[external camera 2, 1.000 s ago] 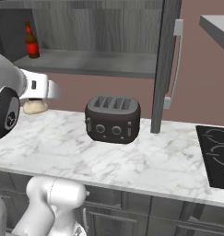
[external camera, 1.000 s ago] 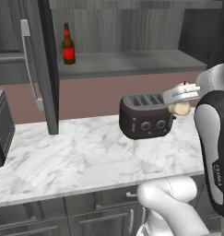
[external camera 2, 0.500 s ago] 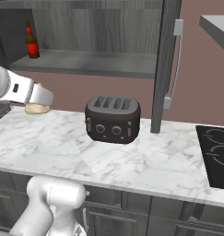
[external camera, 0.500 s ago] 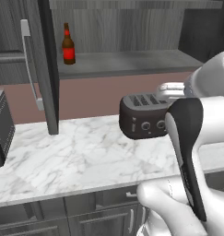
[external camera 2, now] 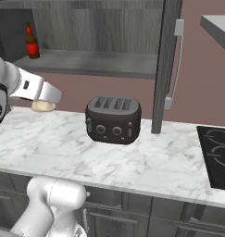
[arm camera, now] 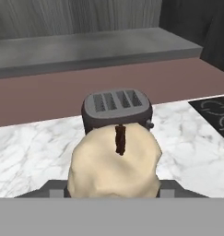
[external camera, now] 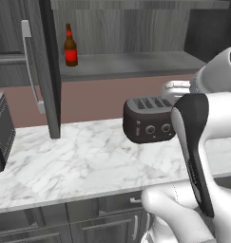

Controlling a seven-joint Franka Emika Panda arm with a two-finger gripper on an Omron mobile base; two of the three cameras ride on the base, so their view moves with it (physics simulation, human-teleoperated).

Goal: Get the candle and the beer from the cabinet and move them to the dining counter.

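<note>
Candle in hand, beer left on the shelf

The gripper (external camera 2: 43, 102) has its jaws clamped on the candle (arm camera: 114, 161), held in the air over the worktop's (external camera: 88, 161) back edge, beside the toaster (external camera 2: 113, 119). The beer (external camera: 70, 46) stands at the left end of the open cabinet's shelf (external camera: 131, 64). Judging by this, neither item has reached the dining counter yet.

toaster (external camera: 149, 124): dark, four slots on top, set upright on the counter near the back wall
counter (external camera: 79, 161): white marble with grey veins
stove (external camera 2: 218, 155): black, round burner rings, set into the counter at its right end
drawers (external camera: 50, 227): dark, set below the counter
</note>
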